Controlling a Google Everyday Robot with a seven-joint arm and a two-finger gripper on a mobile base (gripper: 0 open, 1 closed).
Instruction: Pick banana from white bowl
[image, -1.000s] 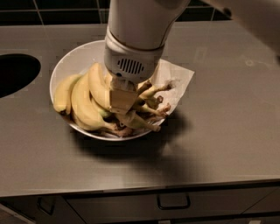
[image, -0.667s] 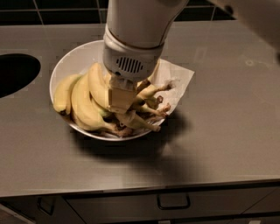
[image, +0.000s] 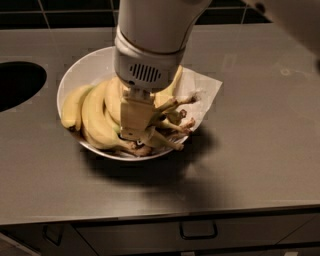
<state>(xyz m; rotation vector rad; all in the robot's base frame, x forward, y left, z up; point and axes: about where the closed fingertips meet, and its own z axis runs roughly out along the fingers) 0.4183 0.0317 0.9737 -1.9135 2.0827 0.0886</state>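
The white bowl (image: 89, 59) sits on the grey counter, left of centre, and holds a bunch of several yellow bananas (image: 95, 117) with their brown stems pointing right. My gripper (image: 134, 131) reaches straight down into the bowl. It sits among the bananas near the stem end of the bunch, in contact with them. The wide white wrist above it hides the back of the bowl and the upper bananas.
A white sheet of paper (image: 206, 90) lies over the bowl's right rim. A dark round hole (image: 17, 85) is cut in the counter at the far left. Below the counter's front edge is a drawer with a handle (image: 198, 231). Dark tiles run behind.
The gripper has edged very slightly left inside the bowl. The bananas by the gripper have shifted slightly; the bowl has not moved.
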